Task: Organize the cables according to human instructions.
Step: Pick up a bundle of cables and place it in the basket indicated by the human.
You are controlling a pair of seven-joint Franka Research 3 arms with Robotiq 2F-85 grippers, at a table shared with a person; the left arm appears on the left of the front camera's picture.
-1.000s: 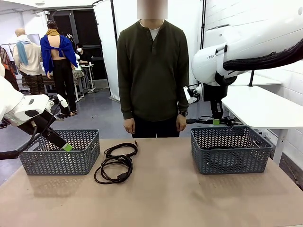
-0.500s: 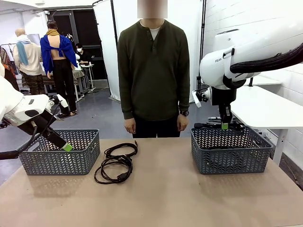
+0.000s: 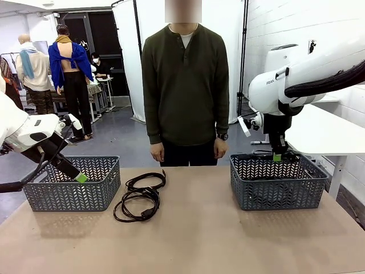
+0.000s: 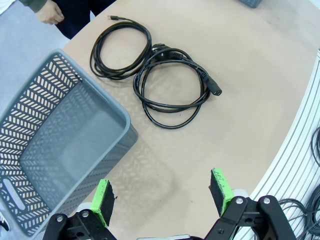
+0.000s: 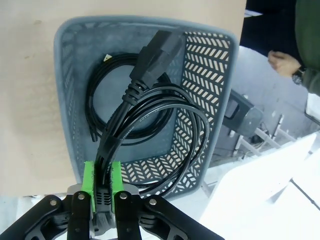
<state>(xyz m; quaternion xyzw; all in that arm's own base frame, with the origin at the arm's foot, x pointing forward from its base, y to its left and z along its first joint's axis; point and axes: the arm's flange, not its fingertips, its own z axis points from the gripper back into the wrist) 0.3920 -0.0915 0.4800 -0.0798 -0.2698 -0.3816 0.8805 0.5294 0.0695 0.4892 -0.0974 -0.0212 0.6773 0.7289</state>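
Two black cables lie coiled on the table, one (image 3: 146,181) behind the other (image 3: 137,205); the left wrist view has them as a far coil (image 4: 120,50) and a nearer coil (image 4: 172,95). My right gripper (image 3: 277,156) (image 5: 102,167) is shut on a third cable (image 5: 150,100), whose loop and plug hang over the right basket (image 3: 276,182). A fourth cable (image 5: 97,117) lies on that basket's floor. My left gripper (image 3: 80,178) (image 4: 162,192) is open beside the left basket (image 3: 71,185), holding nothing. The human (image 3: 183,85) stands at the far edge, arms down.
The left basket (image 4: 60,140) holds nothing. A white table (image 3: 319,128) stands behind the right basket. The person's hand (image 4: 50,12) hangs near the table's far edge. Bare tabletop lies in front of the coils and between the baskets.
My right arm has moved right and down with the cable, from the right basket's back left corner to above its middle. The left arm, the person and the table coils are unmoved.
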